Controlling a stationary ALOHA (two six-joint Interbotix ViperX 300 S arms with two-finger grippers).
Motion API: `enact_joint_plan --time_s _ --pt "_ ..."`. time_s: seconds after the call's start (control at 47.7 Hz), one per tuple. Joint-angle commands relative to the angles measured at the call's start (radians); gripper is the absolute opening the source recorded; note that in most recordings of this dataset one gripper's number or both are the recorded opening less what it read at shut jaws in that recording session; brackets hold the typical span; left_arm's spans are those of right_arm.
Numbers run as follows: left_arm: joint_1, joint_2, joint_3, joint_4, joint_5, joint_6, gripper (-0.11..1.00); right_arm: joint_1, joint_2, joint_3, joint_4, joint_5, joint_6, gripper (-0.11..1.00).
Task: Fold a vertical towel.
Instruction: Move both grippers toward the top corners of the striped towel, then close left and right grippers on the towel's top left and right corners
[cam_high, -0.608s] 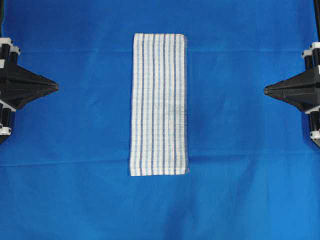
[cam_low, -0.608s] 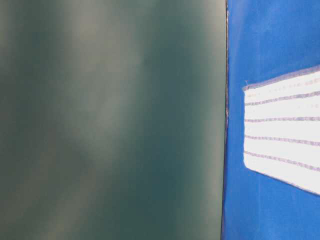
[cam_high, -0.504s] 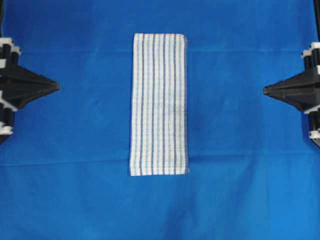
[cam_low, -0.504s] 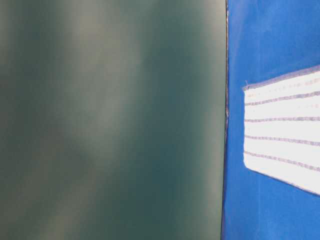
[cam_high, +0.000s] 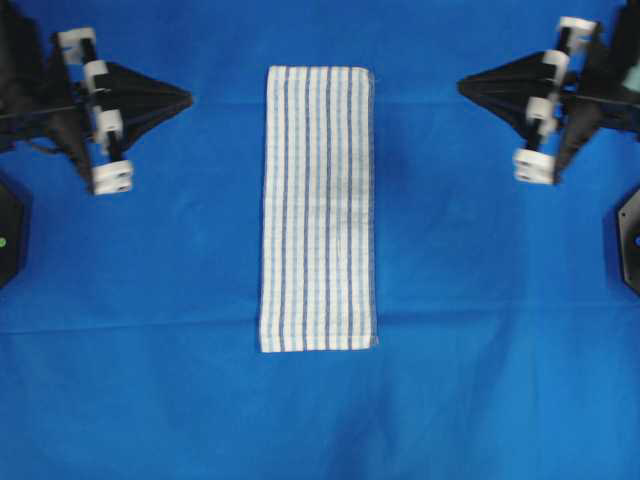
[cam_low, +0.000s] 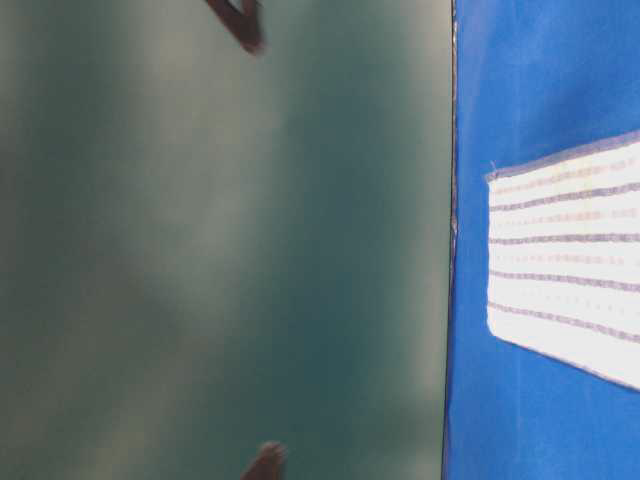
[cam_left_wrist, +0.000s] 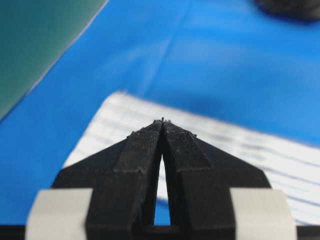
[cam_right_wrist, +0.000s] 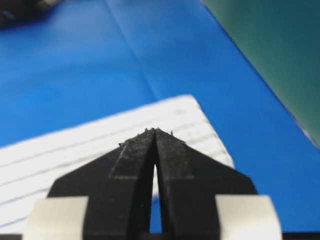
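Towel (cam_high: 319, 208) laid flat on blue sheet (cam_high: 150, 380), long axis running top to bottom of overhead view; left gripper (cam_high: 187, 98) and right gripper (cam_high: 462, 87) flank far end, equally near, tips pointed inward, jaws pressed together, nothing held

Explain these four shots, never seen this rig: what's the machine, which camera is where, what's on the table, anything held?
It is a robot with two arms, each ending in a black two-finger gripper. The overhead view looks straight down: left gripper, right gripper, both beside the far end of the towel, not touching it. The towel, white with thin stripes, lies flat on a blue sheet. The table-level view is sideways and mostly blur, showing one towel end. The last two pictures come from cameras on each wrist, looking along the fingers toward the towel. Both grippers are shut and hold nothing.
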Motion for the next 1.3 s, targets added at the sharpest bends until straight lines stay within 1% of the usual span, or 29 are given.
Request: enact_joint_plan --time_s 0.0,0.021,0.084,0.105,0.126,0.21,0.273,0.315,0.336,0.483,0.629,0.797,1.007,1.196,1.28 --pt "0.038 0.094 -0.038 0.0 -0.04 -0.002 0.03 -0.043 0.091 -0.057 -0.002 -0.002 -0.005 0.01" --pt "0.044 0.118 -0.043 -0.002 -0.046 -0.002 0.06 -0.049 0.114 -0.066 0.0 -0.002 -0.005 0.01" --pt "0.061 0.183 -0.058 -0.002 -0.071 -0.002 0.2 -0.069 0.192 -0.098 -0.005 -0.002 -0.008 0.01" --pt "0.067 0.215 -0.069 -0.002 -0.08 -0.002 0.27 -0.075 0.216 -0.107 -0.006 -0.003 -0.008 0.02" --pt "0.072 0.236 -0.075 -0.002 -0.086 -0.002 0.33 -0.08 0.239 -0.117 -0.006 -0.005 -0.008 0.05" --pt "0.098 0.314 -0.115 -0.002 -0.092 -0.002 0.58 -0.098 0.328 -0.152 -0.014 -0.006 -0.009 0.3" --pt "0.123 0.374 -0.146 0.0 -0.094 0.0 0.74 -0.11 0.402 -0.189 -0.026 -0.005 -0.009 0.49" --pt "0.138 0.41 -0.166 -0.002 -0.092 -0.002 0.8 -0.12 0.44 -0.207 -0.034 -0.006 -0.009 0.58" --pt "0.144 0.426 -0.175 -0.002 -0.095 -0.002 0.82 -0.121 0.456 -0.218 -0.038 -0.005 -0.011 0.59" --pt "0.181 0.548 -0.242 -0.002 -0.103 -0.002 0.83 -0.144 0.557 -0.279 -0.057 -0.006 -0.011 0.54" --pt "0.196 0.664 -0.295 -0.002 -0.123 -0.002 0.83 -0.163 0.632 -0.319 -0.067 -0.006 -0.011 0.55" --pt "0.198 0.773 -0.342 -0.002 -0.158 -0.002 0.83 -0.169 0.706 -0.348 -0.067 -0.026 -0.011 0.55" --pt "0.198 0.844 -0.391 -0.002 -0.161 -0.002 0.83 -0.176 0.779 -0.38 -0.067 -0.069 -0.011 0.55" --pt "0.199 0.857 -0.396 -0.002 -0.161 -0.002 0.81 -0.178 0.825 -0.408 -0.067 -0.069 -0.011 0.55" --pt "0.199 0.856 -0.393 -0.002 -0.155 -0.002 0.8 -0.178 0.827 -0.407 -0.067 -0.067 -0.009 0.52"
